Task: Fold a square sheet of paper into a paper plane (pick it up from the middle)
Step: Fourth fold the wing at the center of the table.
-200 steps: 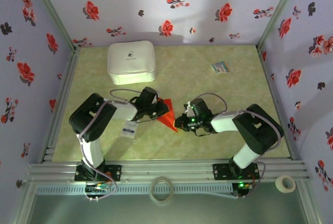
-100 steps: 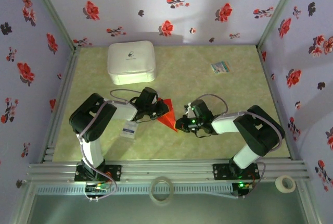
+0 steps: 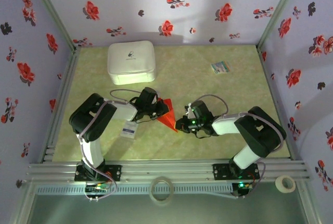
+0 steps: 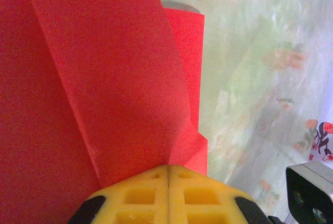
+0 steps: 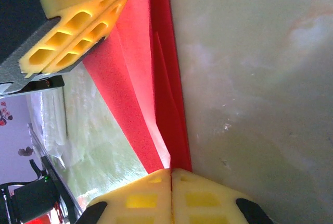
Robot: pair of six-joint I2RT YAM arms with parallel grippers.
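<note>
The right gripper (image 5: 170, 172) has edged slightly away from the left gripper (image 4: 169, 168), and both clench opposite ends of the part-folded red paper (image 3: 167, 117), mid-table, in front of the white box (image 3: 131, 62).

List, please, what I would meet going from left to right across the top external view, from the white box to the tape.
white box → left gripper → folded red paper → right gripper → multicoloured card → roll of tape
</note>
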